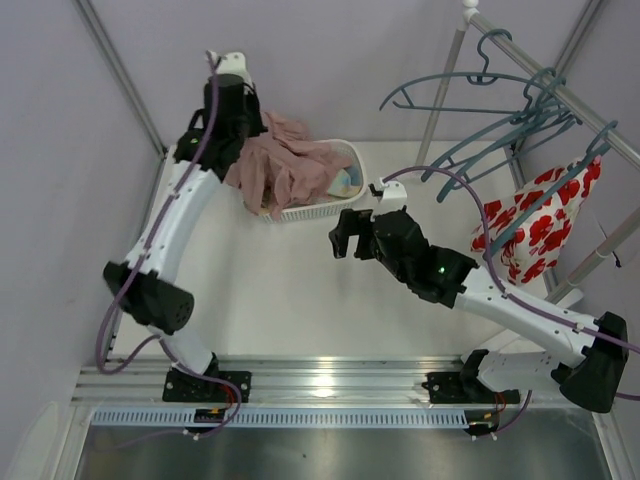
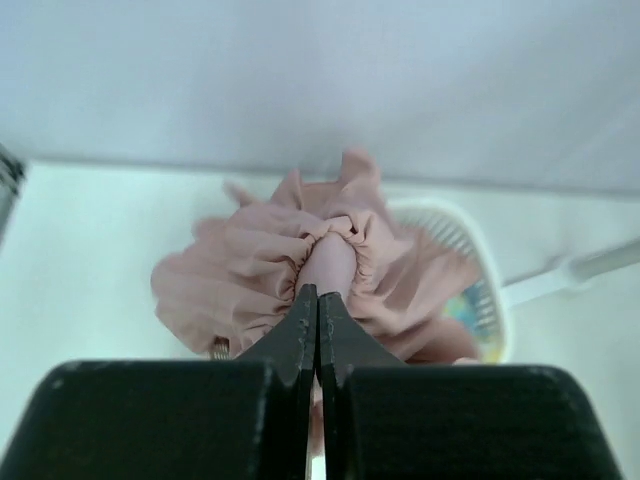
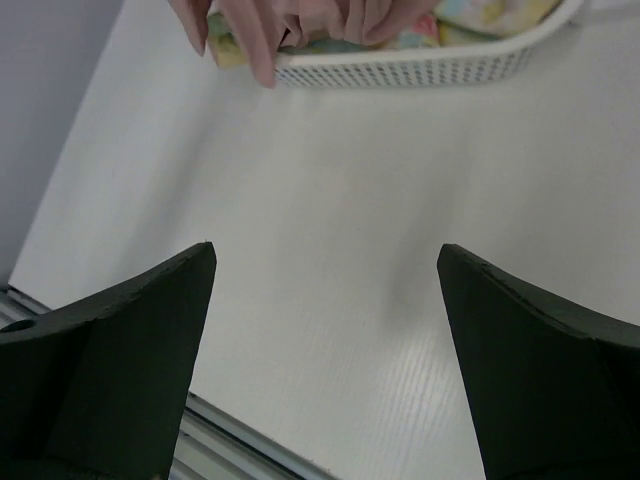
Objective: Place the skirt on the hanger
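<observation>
While the left gripper [image 2: 317,292] pinches the one pink skirt [image 2: 250,270] over the single white basket [image 1: 335,205], the right gripper [image 3: 325,262] hangs spread; roughly four teal hangers [image 1: 540,112] on the rail [image 1: 575,107]; white table [image 1: 300,300], grey walls [image 1: 330,50].

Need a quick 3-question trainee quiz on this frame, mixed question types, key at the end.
1. True or false: the left gripper is shut on the skirt.
2. Pick one. The right gripper is: A) open above the table; B) shut on a hanger; C) shut on the red-flowered cloth.
3. Short answer: which container does the lower part of the skirt hang over?

Key: 1 true; 2 A; 3 the white basket.
</observation>
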Tool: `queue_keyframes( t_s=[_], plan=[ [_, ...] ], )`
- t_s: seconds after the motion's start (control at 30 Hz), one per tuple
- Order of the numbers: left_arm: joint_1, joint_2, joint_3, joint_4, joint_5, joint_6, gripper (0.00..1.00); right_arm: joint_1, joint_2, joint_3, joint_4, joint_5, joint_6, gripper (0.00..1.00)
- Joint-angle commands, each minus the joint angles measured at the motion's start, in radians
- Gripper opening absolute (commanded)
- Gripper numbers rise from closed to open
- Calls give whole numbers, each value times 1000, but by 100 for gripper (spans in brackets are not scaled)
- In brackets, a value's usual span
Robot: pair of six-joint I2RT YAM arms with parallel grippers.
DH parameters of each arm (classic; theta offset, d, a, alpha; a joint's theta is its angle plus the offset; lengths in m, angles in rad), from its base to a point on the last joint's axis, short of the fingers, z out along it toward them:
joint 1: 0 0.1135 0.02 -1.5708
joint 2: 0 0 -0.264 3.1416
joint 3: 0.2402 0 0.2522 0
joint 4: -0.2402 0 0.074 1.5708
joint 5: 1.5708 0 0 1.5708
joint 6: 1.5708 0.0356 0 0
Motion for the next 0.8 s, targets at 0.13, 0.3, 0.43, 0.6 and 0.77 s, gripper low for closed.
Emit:
queue_keyframes(
  t_s=[0.13,0.3,0.43,0.6,0.77],
  plan=[
    [9,-314,124,-223,-52,1,0,22,32,247,44,-88,-106,99],
    [9,-462,114,-331,-17,1,0,36,92,394,30,-184,-120,99],
    [9,-612,-29,-380,-70,-1,0,79,155,465,24,-206,-105,99],
    [9,-798,-345,-311,11,-13,0,142,262,440,34,-200,-56,99],
    [9,-902,-471,-320,29,-12,0,242,363,445,39,-195,7,99]
  ],
)
